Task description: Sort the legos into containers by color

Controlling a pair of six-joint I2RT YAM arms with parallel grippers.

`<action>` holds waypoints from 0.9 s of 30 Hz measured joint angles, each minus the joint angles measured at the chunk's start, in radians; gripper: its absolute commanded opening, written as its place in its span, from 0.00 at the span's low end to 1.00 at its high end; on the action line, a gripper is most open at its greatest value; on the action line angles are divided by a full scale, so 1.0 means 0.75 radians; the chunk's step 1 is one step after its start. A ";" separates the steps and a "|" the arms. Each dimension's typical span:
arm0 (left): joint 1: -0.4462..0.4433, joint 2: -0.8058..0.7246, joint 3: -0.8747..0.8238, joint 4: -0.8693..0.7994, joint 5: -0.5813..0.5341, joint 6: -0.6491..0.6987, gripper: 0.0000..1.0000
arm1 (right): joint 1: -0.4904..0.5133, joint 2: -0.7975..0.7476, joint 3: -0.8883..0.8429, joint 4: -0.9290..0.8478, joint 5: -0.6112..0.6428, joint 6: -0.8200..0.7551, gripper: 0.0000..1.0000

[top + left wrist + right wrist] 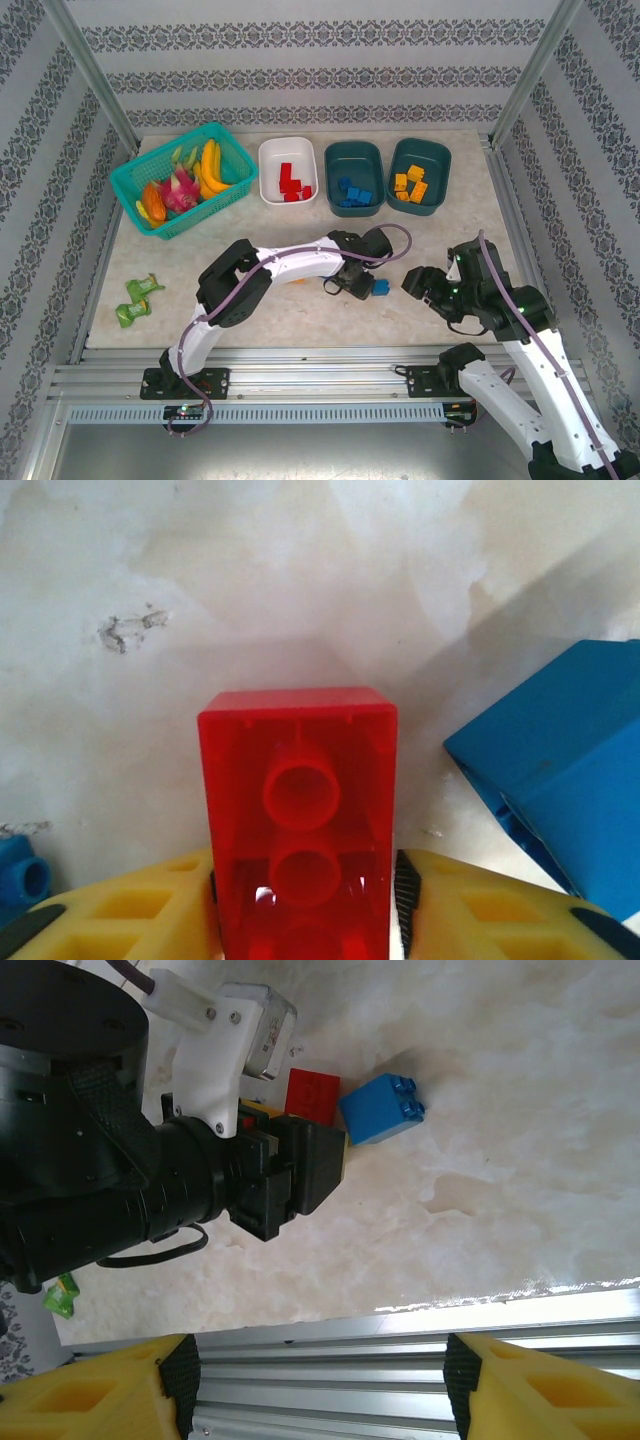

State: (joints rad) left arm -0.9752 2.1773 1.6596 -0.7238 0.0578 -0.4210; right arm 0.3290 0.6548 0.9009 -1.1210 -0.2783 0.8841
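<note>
Four containers [354, 158] rest on a marbled tabletop [280, 225] between wallpapered walls [320, 60].

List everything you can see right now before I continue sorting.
Basket: one, turquoise mesh, far left, holding toy fruit.
White tub: one, far centre, several red legos inside.
Teal tubs: two, right of it; blue legos in one, orange legos in the other.
Wrappers: two, green, near left on the table.
Loose blue legos: two, table centre.
Red lego: one, beside them, gripped.
Left fingers: yellow, shut on the red lego.
Right fingers: yellow, open, nothing between.
</note>
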 measured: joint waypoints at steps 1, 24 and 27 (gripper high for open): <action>0.000 0.003 0.005 0.000 -0.005 0.001 0.37 | -0.001 0.006 0.001 0.005 -0.001 0.000 0.68; 0.581 -0.202 0.368 -0.071 0.184 -0.152 0.32 | 0.177 0.469 0.224 0.731 -0.074 -0.105 0.72; 0.667 -0.083 0.524 -0.064 0.267 -0.175 0.31 | 0.220 0.652 0.290 0.912 -0.069 -0.117 0.72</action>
State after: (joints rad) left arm -0.4751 2.1151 2.0525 -0.7719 0.2581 -0.5522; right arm 0.4942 1.1435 1.1187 -0.4370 -0.3298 0.7963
